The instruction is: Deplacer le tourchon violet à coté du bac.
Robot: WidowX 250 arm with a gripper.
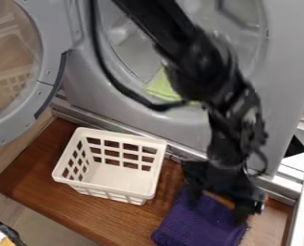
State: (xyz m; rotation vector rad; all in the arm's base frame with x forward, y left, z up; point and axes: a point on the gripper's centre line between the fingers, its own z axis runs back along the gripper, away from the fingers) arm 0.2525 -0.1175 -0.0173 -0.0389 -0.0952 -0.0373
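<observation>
I see the purple cloth (192,227) on the wooden board (106,216), near the white basket (104,188). My gripper (217,205) hangs over the cloth's upper edge, jaws spread apart. Behind, the washer (94,91) stands open, a green cloth (159,87) at its opening.

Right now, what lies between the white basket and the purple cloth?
Nothing but a narrow, bare strip of the brown wooden board lies between the white basket and the purple cloth, as the camera view shows.
</observation>
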